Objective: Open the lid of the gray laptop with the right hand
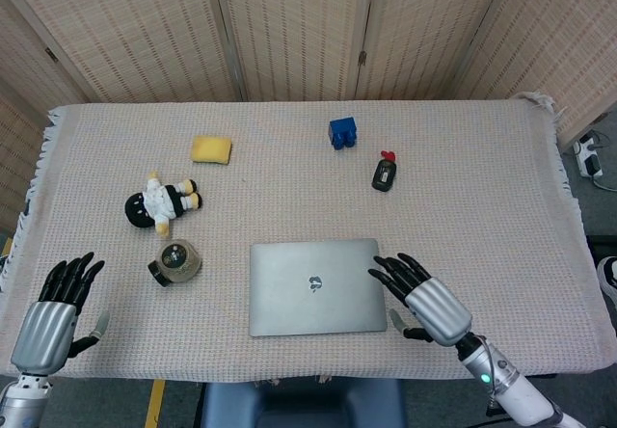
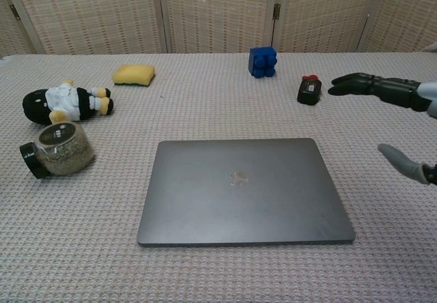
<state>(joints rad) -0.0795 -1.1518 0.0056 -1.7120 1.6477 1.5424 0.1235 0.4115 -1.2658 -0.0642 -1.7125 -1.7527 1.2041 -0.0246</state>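
Observation:
The gray laptop (image 1: 317, 286) (image 2: 244, 190) lies closed and flat near the table's front edge, logo up. My right hand (image 1: 424, 299) (image 2: 399, 119) hovers just off the laptop's right edge, fingers spread and pointing left toward the lid, holding nothing. Its fingertips reach the lid's right rim in the head view; I cannot tell whether they touch. My left hand (image 1: 56, 307) hangs open at the front left corner, far from the laptop. The chest view does not show it.
A round jar (image 1: 174, 262) lies on its side left of the laptop, with a plush doll (image 1: 162, 201) behind it. A yellow sponge (image 1: 211, 148), blue block (image 1: 342, 132) and small black-and-red object (image 1: 385, 173) sit further back. The cloth-covered table (image 1: 482, 187) ends at folding screens.

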